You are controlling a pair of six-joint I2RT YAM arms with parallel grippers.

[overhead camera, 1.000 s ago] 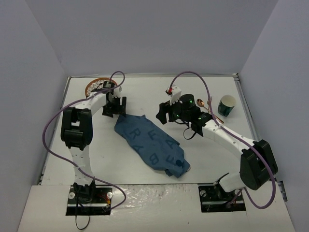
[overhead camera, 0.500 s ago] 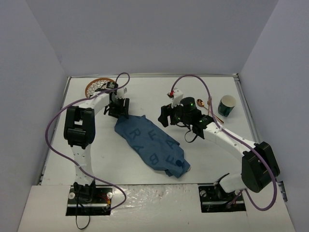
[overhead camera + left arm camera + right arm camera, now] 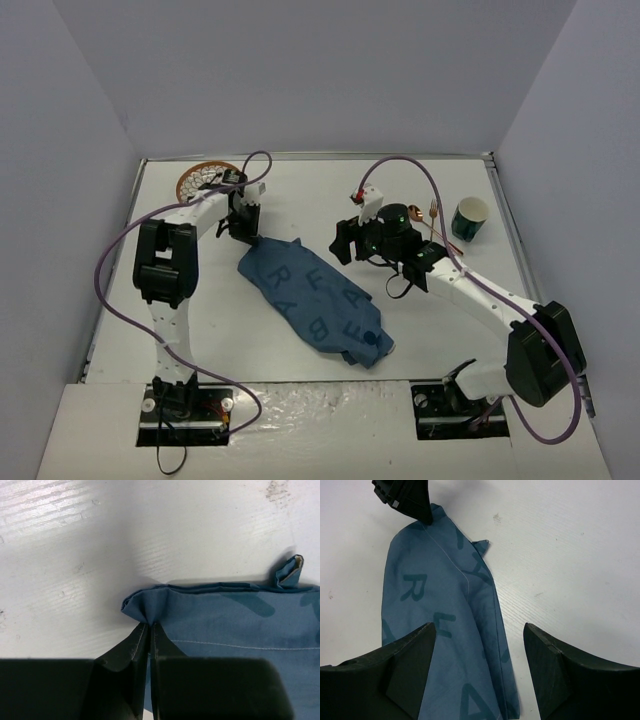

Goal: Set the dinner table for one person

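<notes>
A dark blue placemat (image 3: 310, 300) printed with letters lies crumpled and slanted on the white dinner table (image 3: 300, 190). My left gripper (image 3: 247, 232) is at its far left corner. In the left wrist view the gripper (image 3: 150, 625) is shut on a bunched corner of the placemat (image 3: 240, 625). My right gripper (image 3: 345, 240) hovers open by the cloth's far right side. Seen from the right wrist, the gripper (image 3: 479, 628) straddles the folded right edge of the placemat (image 3: 435, 630), apart from it, with a left finger (image 3: 405, 497) at the top corner.
A green cup (image 3: 468, 218) stands at the back right, with a copper spoon (image 3: 418, 212) and fork (image 3: 433, 210) beside it. A plate with an orange rim (image 3: 205, 178) sits at the back left corner behind the left arm.
My left gripper has come down onto the placemat's far corner and shut on it. The right gripper has drifted slightly toward the cloth, still open.
</notes>
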